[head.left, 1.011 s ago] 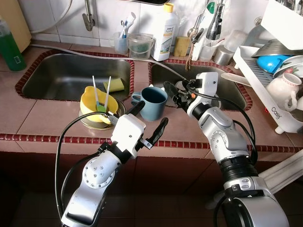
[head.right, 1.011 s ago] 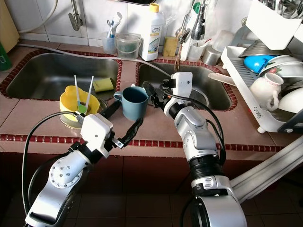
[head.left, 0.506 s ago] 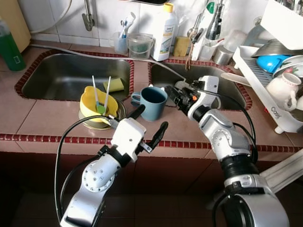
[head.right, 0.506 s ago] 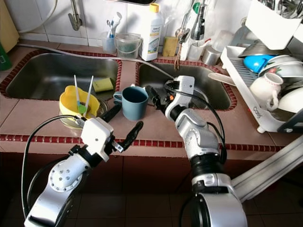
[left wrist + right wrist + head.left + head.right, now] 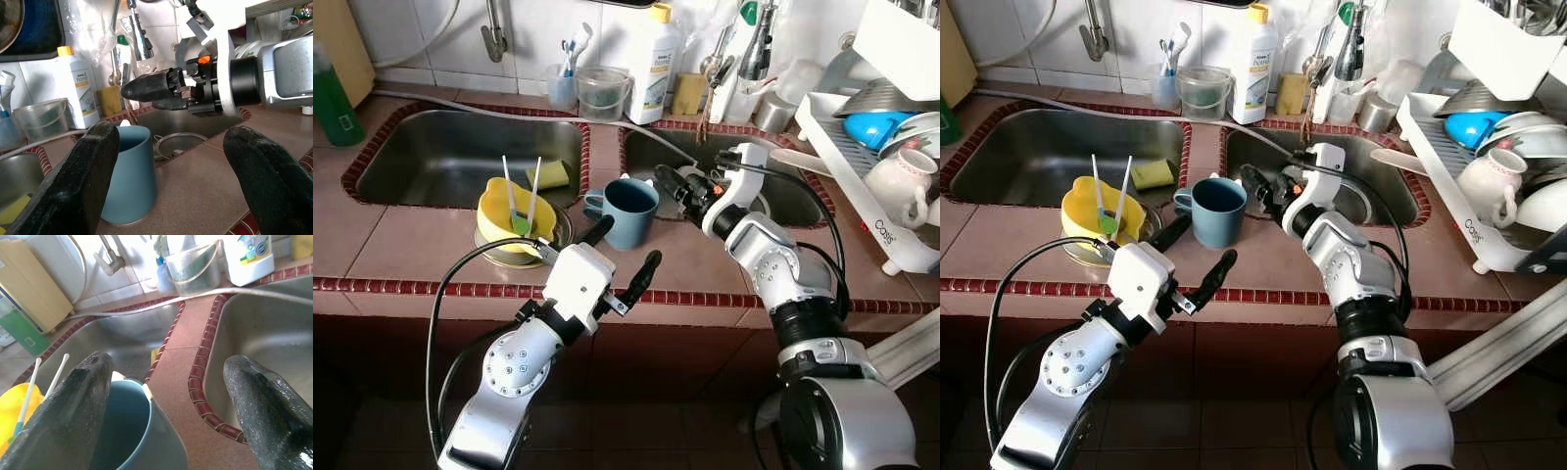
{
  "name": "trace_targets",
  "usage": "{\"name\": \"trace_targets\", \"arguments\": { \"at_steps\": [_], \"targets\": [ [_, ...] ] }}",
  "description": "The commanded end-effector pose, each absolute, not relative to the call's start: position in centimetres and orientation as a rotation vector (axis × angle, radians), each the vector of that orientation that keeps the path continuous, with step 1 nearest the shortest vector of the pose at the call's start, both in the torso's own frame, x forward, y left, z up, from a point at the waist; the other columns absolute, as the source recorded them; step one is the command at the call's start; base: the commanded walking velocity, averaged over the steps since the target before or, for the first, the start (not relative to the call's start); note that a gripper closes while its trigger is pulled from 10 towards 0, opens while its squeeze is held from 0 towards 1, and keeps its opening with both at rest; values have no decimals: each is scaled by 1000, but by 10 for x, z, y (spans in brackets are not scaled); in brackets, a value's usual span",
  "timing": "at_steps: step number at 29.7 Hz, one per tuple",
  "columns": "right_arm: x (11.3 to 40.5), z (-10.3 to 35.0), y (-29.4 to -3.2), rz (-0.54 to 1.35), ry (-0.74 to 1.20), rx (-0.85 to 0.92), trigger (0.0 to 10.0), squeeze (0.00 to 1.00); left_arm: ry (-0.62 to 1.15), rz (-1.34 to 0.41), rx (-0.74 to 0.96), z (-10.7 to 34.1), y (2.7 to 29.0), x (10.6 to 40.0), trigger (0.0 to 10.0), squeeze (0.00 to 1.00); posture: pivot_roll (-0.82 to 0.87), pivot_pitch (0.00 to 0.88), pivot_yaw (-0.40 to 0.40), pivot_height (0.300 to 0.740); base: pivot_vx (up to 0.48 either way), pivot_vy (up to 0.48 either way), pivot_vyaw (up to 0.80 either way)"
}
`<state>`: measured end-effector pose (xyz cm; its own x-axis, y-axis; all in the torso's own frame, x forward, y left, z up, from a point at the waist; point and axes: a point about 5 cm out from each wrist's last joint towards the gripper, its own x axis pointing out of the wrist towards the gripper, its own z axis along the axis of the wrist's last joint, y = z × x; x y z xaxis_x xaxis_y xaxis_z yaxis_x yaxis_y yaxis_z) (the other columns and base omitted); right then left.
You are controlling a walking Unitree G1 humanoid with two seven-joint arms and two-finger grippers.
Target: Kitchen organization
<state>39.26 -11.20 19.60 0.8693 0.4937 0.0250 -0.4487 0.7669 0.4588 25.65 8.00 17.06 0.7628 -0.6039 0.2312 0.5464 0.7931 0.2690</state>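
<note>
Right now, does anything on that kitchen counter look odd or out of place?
Mostly the yellow bowl: it sits tilted on a metal dish at the left sink's edge, with two white sticks poking up. The blue mug stands upright between the sinks. No spills.

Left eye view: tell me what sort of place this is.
A home kitchen sink counter, most likely. A steel double sink is set in a tiled countertop, a white dish rack holds washed crockery, and a detergent bottle stands by the tap. A blue mug waits between the basins.
</note>
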Motion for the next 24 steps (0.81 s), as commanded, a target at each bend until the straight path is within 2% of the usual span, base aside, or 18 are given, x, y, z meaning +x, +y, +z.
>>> {"name": "trace_targets", "arguments": {
  "at_steps": [1, 12, 23, 24],
  "targets": [
    [394, 198, -114, 511, 104, 481, 10000, 0, -338, -648, 193, 176, 76, 255, 10000, 0, -126, 84, -122, 740, 0, 0, 0],
    [391, 178, -105, 553, 225, 417, 10000, 0, -341, -640, 181, 177, 74, 254, 10000, 0, -129, 91, -133, 740, 0, 0, 0],
    [389, 166, -110, 510, 280, 466, 10000, 0, -344, -638, 178, 177, 73, 253, 10000, 0, -127, 88, -135, 740, 0, 0, 0],
    [389, 163, -111, 504, 286, 471, 6353, 0, -345, -639, 177, 177, 73, 253, 10000, 0, -127, 86, -135, 740, 0, 0, 0]
  ]
}}
